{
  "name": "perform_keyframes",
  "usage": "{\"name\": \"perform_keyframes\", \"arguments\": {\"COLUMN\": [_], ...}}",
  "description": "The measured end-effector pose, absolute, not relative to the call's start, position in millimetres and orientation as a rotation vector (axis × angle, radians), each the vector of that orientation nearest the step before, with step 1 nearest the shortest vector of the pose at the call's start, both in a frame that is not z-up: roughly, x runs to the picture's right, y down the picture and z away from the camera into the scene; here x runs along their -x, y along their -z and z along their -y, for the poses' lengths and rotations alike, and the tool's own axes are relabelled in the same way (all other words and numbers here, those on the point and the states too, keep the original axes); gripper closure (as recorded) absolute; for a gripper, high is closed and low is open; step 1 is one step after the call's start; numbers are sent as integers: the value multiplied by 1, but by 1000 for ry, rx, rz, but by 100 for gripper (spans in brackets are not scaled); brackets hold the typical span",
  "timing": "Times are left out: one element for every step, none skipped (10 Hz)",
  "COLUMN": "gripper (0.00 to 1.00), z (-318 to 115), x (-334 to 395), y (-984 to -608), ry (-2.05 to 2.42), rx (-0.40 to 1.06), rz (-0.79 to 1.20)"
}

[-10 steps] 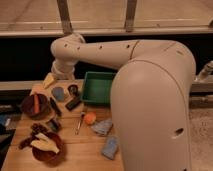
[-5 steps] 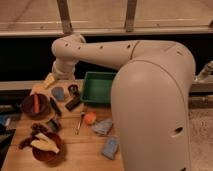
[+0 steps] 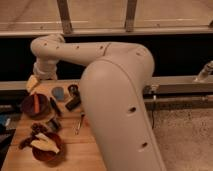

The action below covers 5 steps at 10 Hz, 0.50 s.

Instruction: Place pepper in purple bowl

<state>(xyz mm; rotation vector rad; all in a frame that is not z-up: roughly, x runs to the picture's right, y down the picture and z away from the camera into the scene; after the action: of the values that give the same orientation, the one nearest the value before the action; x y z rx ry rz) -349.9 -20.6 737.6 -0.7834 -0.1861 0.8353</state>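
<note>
Dim, warm light falls on the tool (image 3: 33, 83) at far left.

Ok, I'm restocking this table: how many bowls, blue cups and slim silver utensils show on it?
Bowls: 2, the purple bowl and the reddish-brown bowl.
Blue cup: 1.
Slim utensil: 1.
Total: 4.
The gripper hangs over the table's back-left corner; the arm hides the right side.

On the wooden tabletop (image 3: 80, 150), the purple bowl (image 3: 35, 106) sits in front of the gripper (image 3: 73, 101), and a reddish-brown bowl (image 3: 48, 148) sits closer to the front.
</note>
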Motion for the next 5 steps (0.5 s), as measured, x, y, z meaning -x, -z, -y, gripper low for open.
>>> {"name": "perform_keyframes", "arguments": {"gripper": [20, 20, 20, 20, 20], "z": [19, 14, 12, 13, 14], "x": [369, 393, 398, 397, 395], "y": [-741, -743, -743, -743, -745], "ry": [-809, -776, -768, -770, -774], "rx": [797, 815, 818, 817, 816], "rz": [200, 223, 228, 228, 226]}}
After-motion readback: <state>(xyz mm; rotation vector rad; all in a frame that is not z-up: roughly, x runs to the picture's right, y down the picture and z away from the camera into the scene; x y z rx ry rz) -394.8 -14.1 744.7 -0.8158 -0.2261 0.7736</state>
